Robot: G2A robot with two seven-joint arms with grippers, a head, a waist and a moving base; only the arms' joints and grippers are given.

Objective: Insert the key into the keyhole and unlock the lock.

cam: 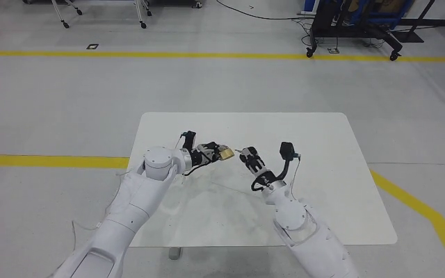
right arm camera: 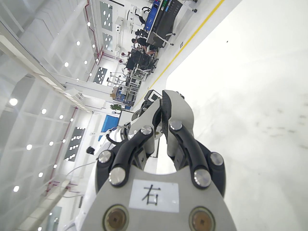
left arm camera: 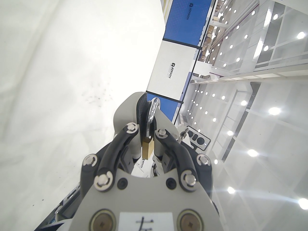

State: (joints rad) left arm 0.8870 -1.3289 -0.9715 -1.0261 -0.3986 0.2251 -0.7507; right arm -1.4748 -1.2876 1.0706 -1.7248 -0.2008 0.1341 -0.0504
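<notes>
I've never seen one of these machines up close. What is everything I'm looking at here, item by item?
flat rectangular table: one, white, under both arms.
brass padlock with silver shackle: one, gold and silver, held above the table in the left pincer.
small metal key: one, silvery, hard to make out, at the right pincer's tip next to the padlock.
painted floor stripes: several, yellow, behind and beside the table.
wheeled dark rack: one, black, on the floor at the far back.
left pincer: one, white with black pads, shut on the padlock.
right pincer: one, white with black pads, shut, apparently on the key.
</notes>
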